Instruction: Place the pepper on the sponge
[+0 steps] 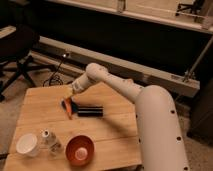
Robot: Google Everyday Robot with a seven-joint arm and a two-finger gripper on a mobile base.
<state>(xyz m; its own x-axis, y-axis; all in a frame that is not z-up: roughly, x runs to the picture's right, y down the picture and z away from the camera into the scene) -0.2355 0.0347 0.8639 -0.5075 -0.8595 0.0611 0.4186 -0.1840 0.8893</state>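
One nudge from the claw [74, 92], grip I cannot tell, could send the pepper [67, 107] wide of the sponge [73, 103]!

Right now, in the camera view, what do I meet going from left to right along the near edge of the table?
White cup → small bottle → orange-red bowl. The gripper hangs farther back, close by the pepper and the sponge, outside this row.
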